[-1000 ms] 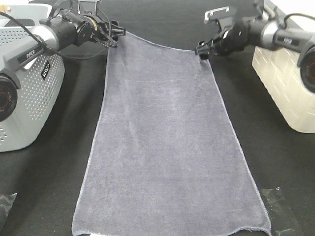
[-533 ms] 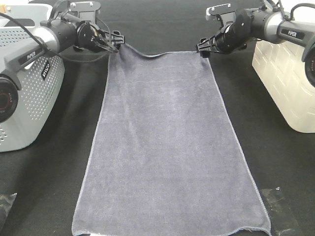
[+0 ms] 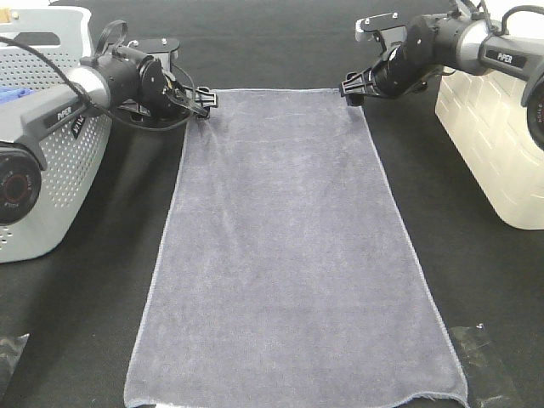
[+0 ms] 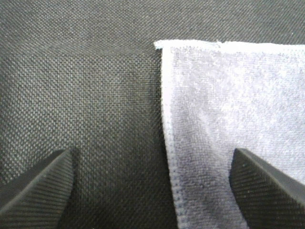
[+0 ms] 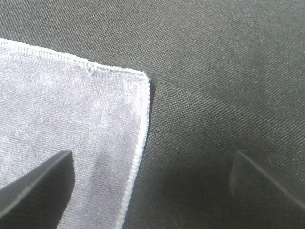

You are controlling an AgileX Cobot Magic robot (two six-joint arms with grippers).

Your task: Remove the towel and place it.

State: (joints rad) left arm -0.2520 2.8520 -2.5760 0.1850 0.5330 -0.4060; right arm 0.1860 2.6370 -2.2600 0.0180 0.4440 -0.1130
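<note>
Grey basket [image 3: 59, 170] and cream bin [image 3: 489, 144] flank the flat towel [image 3: 289, 255].

Black arms, silver collars, white "PIPER" lettering, black cables; ribbed black fingertips [image 4: 35, 188].

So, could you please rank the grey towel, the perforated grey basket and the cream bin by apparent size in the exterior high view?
1. Slate grey terry towel, clearly largest.
2. Perforated grey plastic basket and cream brick-patterned bin: alike, both cropped, so unranked.
</note>
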